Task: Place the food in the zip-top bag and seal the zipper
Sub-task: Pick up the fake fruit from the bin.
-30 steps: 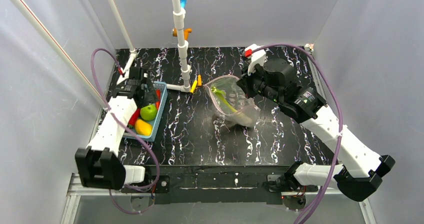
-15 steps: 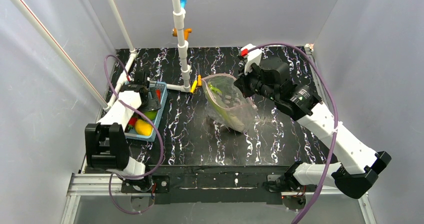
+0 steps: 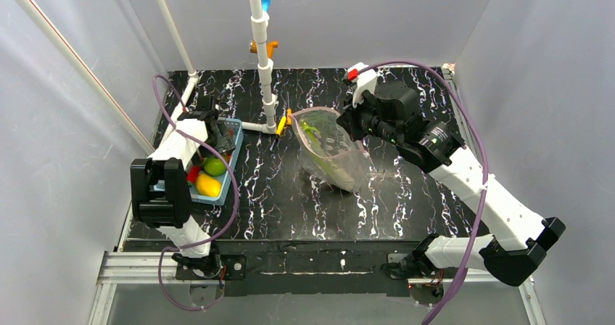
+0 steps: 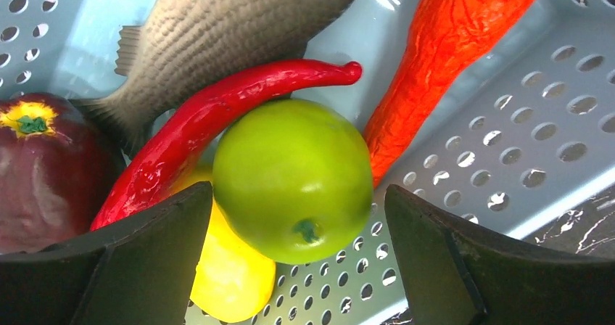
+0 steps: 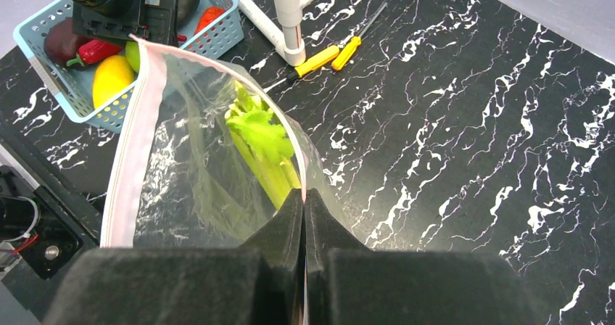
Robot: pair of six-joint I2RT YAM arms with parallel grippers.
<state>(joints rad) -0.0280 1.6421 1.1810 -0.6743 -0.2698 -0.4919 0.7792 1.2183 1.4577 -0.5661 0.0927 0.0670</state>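
My right gripper is shut on the pinkish-red zipper strip of the clear zip-top bag, holding its mouth open above the table. The light-green celery stalk lies inside the bag. My left gripper is open inside the light-blue basket, its fingers on either side of the green apple. Beside the apple are the yellow fruit, the red chili, the grey fish, the dark red piece and an orange carrot.
A white pipe stand rises at the table's back centre. Two yellow-handled screwdrivers lie near its foot, between the basket and the bag. Grey walls close in the left, right and back sides.
My left gripper has moved down into the basket, over the apple. My right gripper has shifted the held bag slightly left.
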